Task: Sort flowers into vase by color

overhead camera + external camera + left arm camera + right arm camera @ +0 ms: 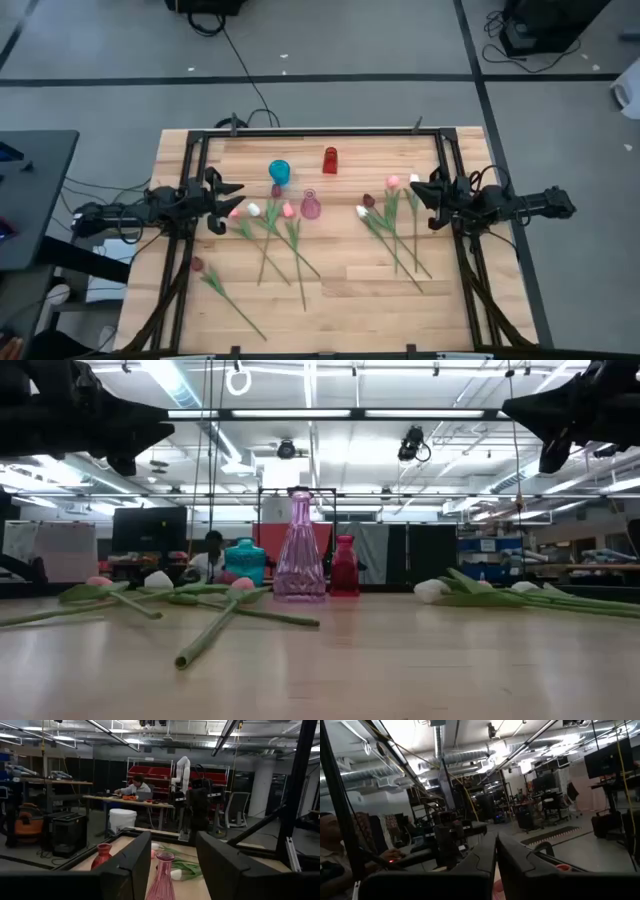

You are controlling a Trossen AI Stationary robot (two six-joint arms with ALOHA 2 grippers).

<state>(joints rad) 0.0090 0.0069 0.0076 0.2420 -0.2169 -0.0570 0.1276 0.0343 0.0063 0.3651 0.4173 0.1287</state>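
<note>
Landmark = the clear pink glass bottle-shaped vase (311, 206), mid-counter.

Handling, my guess: the artificial tulips, thin green stems w/ small pink, white and dark-red bud heads (268, 232), look v. light and bendy. Plastic stems prob. a bit slick, not fragile. Best hold is mid-stem, clear of leaves, so the head end can tip into a vase neck. Stems overlap in the piles, so a pinch may drag a neighbour along.

Where they lie, near to far: one dark-red-headed tulip (218, 288) sits alone, nearest the front edge of the light wooden counter (350, 300), front-left of the pink vase. One cluster lies just left of the vase, heads beside it, stems fanning toward the front. A second cluster (395, 225) lies to its right, apart from it. Beyond the pink vase: squat blue glass vase (279, 172) and small red glass vase (330, 160). All three vases look empty.

Tools: left tool (232, 197) hovers left of the pink vase, over the near cluster's heads, jaws part open, holding nothing. Right tool (420, 192) hovers right of the vase over the far cluster, jaws nearly closed, nothing between them.
</note>
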